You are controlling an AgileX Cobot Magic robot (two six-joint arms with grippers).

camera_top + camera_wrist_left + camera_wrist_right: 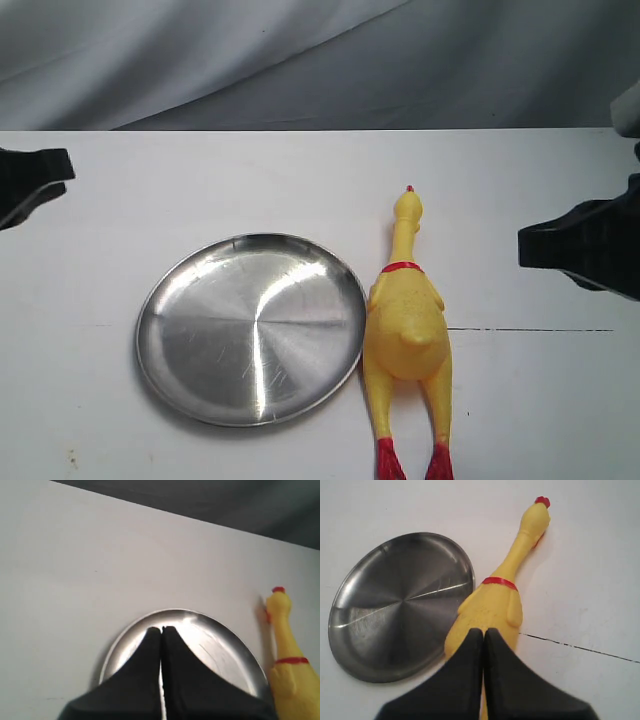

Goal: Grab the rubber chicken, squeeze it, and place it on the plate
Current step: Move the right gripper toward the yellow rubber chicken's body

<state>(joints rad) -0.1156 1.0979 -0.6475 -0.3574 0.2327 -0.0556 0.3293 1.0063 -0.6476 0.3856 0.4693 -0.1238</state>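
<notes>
The yellow rubber chicken (pixel 405 325) lies flat on the white table, red comb toward the back, red feet at the front edge; it shows too as the rubber chicken (pixel 287 665) and the rubber chicken (pixel 495 605). Its body touches the right rim of the shiny steel plate (pixel 250 330), which holds nothing; the plate (pixel 220 645) and the plate (pixel 395 610) show in both wrist views. My left gripper (pixel 55 175) hangs shut at the far left, away from both. My right gripper (pixel 535 245) hangs shut at the far right. Left gripper (pixel 161 629) and right gripper (pixel 483 630) both have jaws pressed together, empty.
A thin dark seam (pixel 530 330) runs across the table to the right of the chicken. A grey cloth backdrop (pixel 320 60) hangs behind the table's far edge.
</notes>
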